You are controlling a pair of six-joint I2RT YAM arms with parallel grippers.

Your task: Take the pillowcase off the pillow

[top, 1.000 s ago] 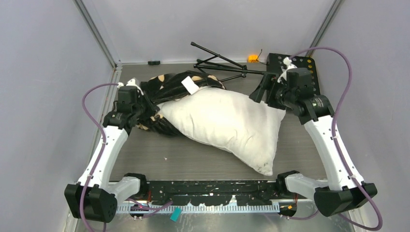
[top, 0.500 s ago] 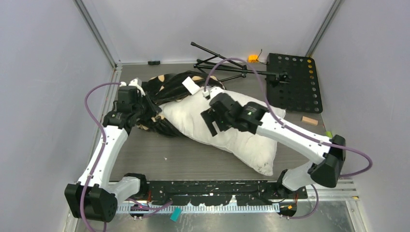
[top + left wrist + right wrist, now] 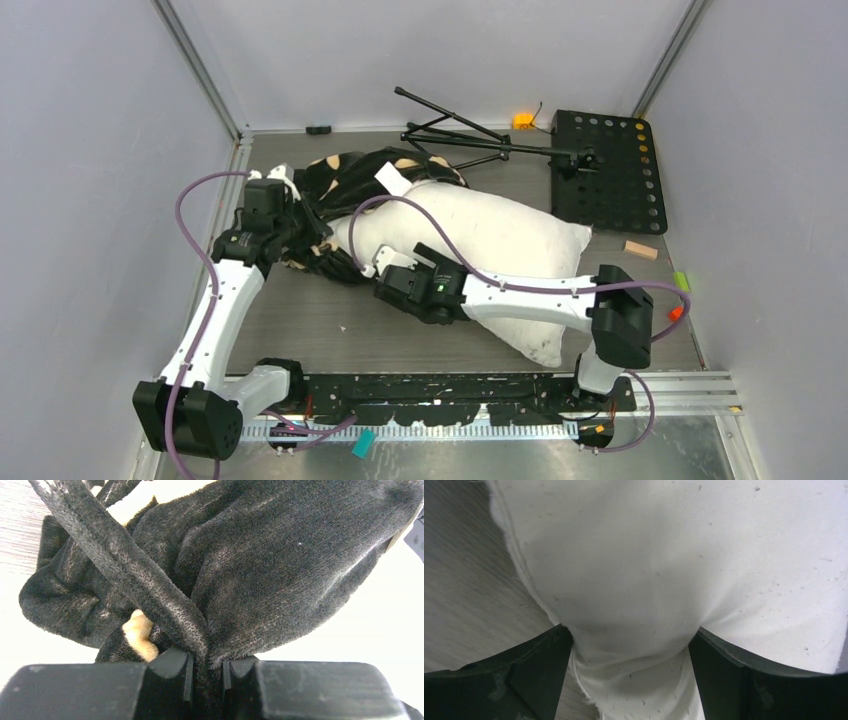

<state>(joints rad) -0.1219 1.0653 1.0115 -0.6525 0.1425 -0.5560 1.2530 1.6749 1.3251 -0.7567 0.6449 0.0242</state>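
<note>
The white pillow [image 3: 500, 235] lies slantwise on the table. The black pillowcase [image 3: 345, 180] with tan flowers is bunched over the pillow's far-left end. My left gripper [image 3: 300, 228] is shut on a fold of the pillowcase [image 3: 260, 565]; in the left wrist view the plush is pinched between the jaws of that gripper [image 3: 205, 672]. My right gripper [image 3: 383, 268] is open at the pillow's near-left edge. In the right wrist view the gripper [image 3: 629, 665] has its fingers wide apart, with a bulge of the pillow [image 3: 649, 580] between them.
A black perforated plate [image 3: 610, 170] lies at the back right, with a black folding stand [image 3: 450, 135] and a small orange part [image 3: 521, 121] behind the pillow. A wooden block [image 3: 640, 250] and a green bit [image 3: 682, 281] lie at the right. Grey walls enclose the table.
My right arm has swung from the back right, across the pillow, to its near-left edge. The left gripper has kept its hold and place.
</note>
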